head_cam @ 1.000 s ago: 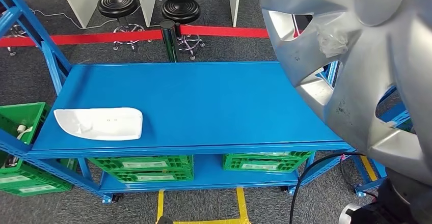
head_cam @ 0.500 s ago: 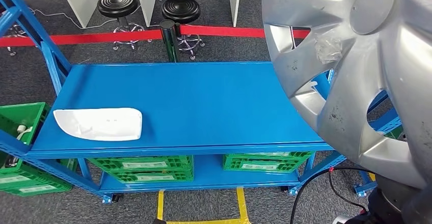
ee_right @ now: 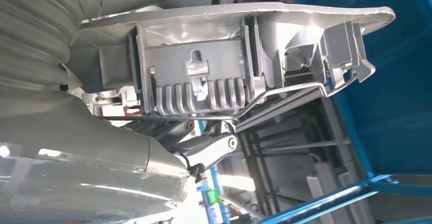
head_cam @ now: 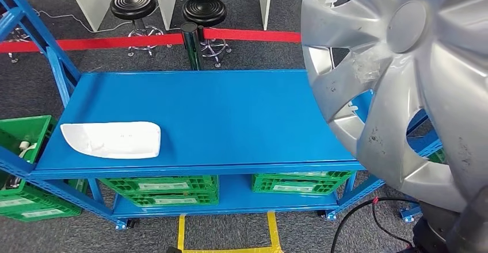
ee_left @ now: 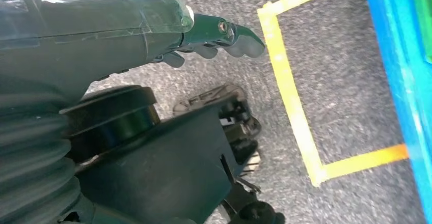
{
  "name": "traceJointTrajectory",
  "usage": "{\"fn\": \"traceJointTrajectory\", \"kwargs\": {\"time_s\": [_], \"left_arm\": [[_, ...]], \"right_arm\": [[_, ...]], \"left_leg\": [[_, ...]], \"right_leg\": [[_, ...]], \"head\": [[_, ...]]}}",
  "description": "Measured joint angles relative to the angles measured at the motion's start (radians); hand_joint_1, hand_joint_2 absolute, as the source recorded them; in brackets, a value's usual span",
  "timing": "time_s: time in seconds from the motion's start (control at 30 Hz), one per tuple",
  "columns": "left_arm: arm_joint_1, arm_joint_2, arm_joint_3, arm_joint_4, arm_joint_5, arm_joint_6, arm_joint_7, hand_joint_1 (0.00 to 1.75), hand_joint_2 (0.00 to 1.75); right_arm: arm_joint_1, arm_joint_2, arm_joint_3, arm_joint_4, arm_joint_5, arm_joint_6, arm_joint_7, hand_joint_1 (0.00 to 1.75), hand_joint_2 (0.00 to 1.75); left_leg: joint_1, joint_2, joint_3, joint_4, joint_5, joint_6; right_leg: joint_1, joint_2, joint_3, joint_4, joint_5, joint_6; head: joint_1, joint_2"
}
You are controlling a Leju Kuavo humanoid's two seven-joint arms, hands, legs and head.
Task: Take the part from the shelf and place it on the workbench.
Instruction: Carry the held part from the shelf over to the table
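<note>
A big silver hubcap (head_cam: 397,92) hangs tilted at the right of the head view, close to the camera, over the right end of the blue workbench (head_cam: 230,115). In the right wrist view my right hand (ee_right: 168,152) grips the hubcap (ee_right: 204,81) at its rim from the ribbed back side, one finger (ee_right: 209,150) under the wire ring. A white curved part (head_cam: 112,140) lies on the bench's left front. My left hand (ee_left: 153,25) hangs over the grey floor with its fingers (ee_left: 239,38) loosely apart, holding nothing.
Green crates (head_cam: 161,188) sit on the bench's lower shelf, another green crate (head_cam: 20,144) at the left beside a blue shelf frame (head_cam: 52,57). Beyond the bench are a red barrier tape (head_cam: 115,41) and two black stools (head_cam: 135,6). Yellow tape (head_cam: 270,230) marks the floor.
The hubcap has turned in my right hand: its hub has slid down and left in the picture, while its left edge has drawn slightly right. The bench and white part are unmoved.
</note>
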Motion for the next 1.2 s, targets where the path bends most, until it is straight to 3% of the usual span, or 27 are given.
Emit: {"fn": "traceJointTrajectory", "kwargs": {"time_s": [0.23,0.43,0.5,0.57,0.6,0.63,0.67,0.7,0.73,0.8,0.9,0.97,1.03,1.1,1.13,1.17,1.2], "left_arm": [[0.000,0.024,0.001,0.003,0.012,0.004,0.093,0.00,1.75],[0.000,0.039,0.001,0.007,0.013,0.009,0.119,0.00,1.75],[0.000,0.041,0.001,0.007,0.012,0.009,0.119,0.00,1.75],[0.000,0.042,0.001,0.007,0.012,0.009,0.119,0.00,1.75],[0.000,0.043,0.001,0.008,0.012,0.009,0.119,0.00,1.75],[0.000,0.043,0.001,0.008,0.012,0.009,0.119,0.00,1.75],[0.000,0.044,0.001,0.008,0.012,0.009,0.119,0.00,1.75],[0.000,0.044,0.001,0.008,0.012,0.009,0.120,0.00,1.75],[0.000,0.044,0.001,0.008,0.012,0.009,0.120,0.00,1.75],[0.000,0.043,0.001,0.008,0.013,0.009,0.120,0.00,1.75],[0.000,0.043,0.001,0.008,0.013,0.009,0.120,0.00,1.75],[0.000,0.043,0.001,0.009,0.013,0.009,0.126,0.00,1.75],[0.000,0.044,0.001,0.009,0.013,0.008,0.140,0.00,1.75],[0.001,0.044,0.001,0.009,0.014,0.006,0.156,0.00,1.75],[0.002,0.044,0.001,0.009,0.014,0.005,0.162,0.00,1.75],[0.003,0.044,0.001,0.010,0.014,0.004,0.167,0.00,1.75],[0.003,0.044,0.001,0.010,0.014,0.004,0.170,0.00,1.75]], "right_arm": [[0.060,0.000,-0.009,0.003,-0.037,-0.024,0.003,1.75,1.75],[0.094,-0.001,-0.038,0.020,-0.081,-0.020,-0.012,1.75,1.75],[0.098,-0.003,-0.048,0.023,-0.081,-0.019,-0.013,1.75,1.75],[0.102,-0.005,-0.054,0.026,-0.081,-0.018,-0.014,1.75,1.75],[0.105,-0.006,-0.056,0.028,-0.081,-0.018,-0.014,1.75,1.75],[0.107,-0.006,-0.057,0.030,-0.082,-0.018,-0.014,1.75,1.75],[0.108,-0.006,-0.058,0.032,-0.082,-0.018,-0.014,1.75,1.75],[0.109,-0.006,-0.058,0.034,-0.082,-0.018,-0.014,1.75,1.75],[0.109,-0.006,-0.059,0.035,-0.082,-0.018,-0.014,1.75,1.75],[0.109,-0.007,-0.059,0.034,-0.082,-0.017,-0.014,1.75,1.75],[0.110,-0.008,-0.064,0.034,-0.082,-0.017,-0.014,1.75,1.75],[0.110,-0.008,-0.071,0.034,-0.082,-0.017,-0.014,1.75,1.75],[0.110,-0.007,-0.076,0.035,-0.085,-0.017,-0.014,1.75,1.75],[0.112,-0.006,-0.077,0.038,-0.091,-0.017,-0.012,1.75,1.75],[0.114,-0.006,-0.078,0.041,-0.095,-0.017,-0.010,1.75,1.75],[0.117,-0.006,-0.079,0.044,-0.097,-0.018,-0.008,1.75,1.75],[0.120,-0.006,-0.080,0.048,-0.101,-0.018,-0.005,1.75,1.75]], "left_leg": [[-0.004,0.001,0.000,0.001,-0.003,0.005],[-0.008,0.004,0.002,-0.005,-0.003,0.019],[-0.003,0.006,0.007,-0.012,0.001,0.027],[-0.004,0.008,0.009,-0.014,0.000,0.032],[-0.006,0.009,0.010,-0.013,-0.001,0.033],[-0.007,0.010,0.011,-0.013,-0.003,0.033],[-0.008,0.009,0.013,-0.013,-0.004,0.032],[-0.009,0.008,0.016,-0.013,-0.006,0.030],[-0.009,0.007,0.019,-0.013,-0.008,0.027],[-0.011,0.005,0.022,-0.013,-0.012,0.018],[-0.008,0.003,0.022,-0.013,-0.008,-0.001],[-0.006,0.003,0.019,-0.002,-0.024,-0.014],[-0.003,0.002,-0.008,0.070,-0.083,-0.022],[-0.001,0.001,-0.055,0.193,-0.149,-0.027],[-0.001,0.001,-0.069,0.235,-0.162,-0.030],[-0.001,0.001,-0.067,0.243,-0.154,-0.031],[0.000,0.001,-0.046,0.213,-0.129,-0.032]], "right_leg": [[-0.003,0.000,0.000,-0.002,0.001,0.002],[-0.009,0.000,0.002,-0.006,-0.001,0.017],[-0.008,0.001,-0.022,0.050,-0.039,0.017],[-0.006,0.003,-0.086,0.186,-0.107,0.014],[-0.005,0.003,-0.119,0.252,-0.129,0.012],[-0.004,0.004,-0.141,0.289,-0.132,0.010],[-0.003,0.004,-0.145,0.290,-0.114,0.006],[-0.001,0.004,-0.130,0.249,-0.077,0.001],[0.002,0.004,-0.103,0.181,-0.035,-0.006],[0.008,0.006,-0.048,0.062,0.012,-0.019],[0.017,0.007,-0.032,0.024,0.016,-0.031],[0.016,0.003,-0.032,0.014,0.024,-0.043],[0.013,-0.002,-0.034,0.007,0.032,-0.053],[0.014,-0.004,-0.039,0.007,0.035,-0.056],[0.015,-0.004,-0.041,0.008,0.036,-0.057],[0.015,-0.005,-0.044,0.010,0.037,-0.057],[0.015,-0.005,-0.046,0.012,0.038,-0.056]], "head": [[-0.002,0.000],[-0.003,0.000],[0.002,0.000],[0.010,0.000],[0.013,0.000],[0.014,0.000],[0.014,0.000],[0.015,0.000],[0.017,0.000],[0.017,0.000],[0.017,0.000],[0.014,0.000],[0.003,0.000],[-0.013,0.000],[-0.020,0.000],[-0.025,0.000],[-0.029,0.000]]}}
